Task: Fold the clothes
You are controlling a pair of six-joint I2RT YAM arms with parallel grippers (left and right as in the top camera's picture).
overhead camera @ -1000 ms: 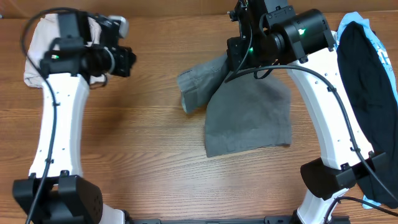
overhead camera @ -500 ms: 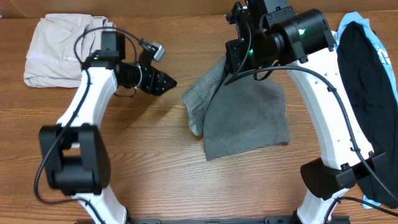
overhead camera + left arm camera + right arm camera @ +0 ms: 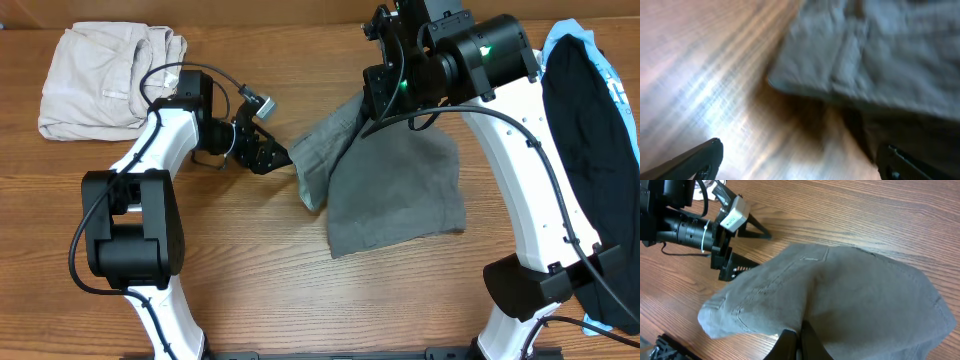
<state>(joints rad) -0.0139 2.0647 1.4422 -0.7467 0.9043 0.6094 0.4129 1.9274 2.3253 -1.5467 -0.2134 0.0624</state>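
Observation:
The grey clothes [image 3: 400, 190] lie mid-table, their left part lifted into a raised fold. My right gripper [image 3: 372, 108] is shut on that fold, and its wrist view shows the dark fingers [image 3: 790, 342] pinching the cloth [image 3: 850, 295] from below. My left gripper [image 3: 278, 157] stands open low over the wood, just left of the garment's left edge. In the blurred left wrist view its fingertips [image 3: 702, 159] are spread wide, with bare table between them and the clothes' hem [image 3: 880, 55] just ahead. The right wrist view also catches the left gripper [image 3: 762, 251] beside the cloth.
A folded pale beige garment [image 3: 100, 75] lies at the back left corner. A black garment over light-blue cloth [image 3: 590, 150] lies along the right edge. The wooden table [image 3: 250, 260] is bare in front of the clothes.
My left arm swung right from the beige garment to the grey clothes' left edge, and its gripper went from shut to open. The right gripper kept its grip on the raised fold.

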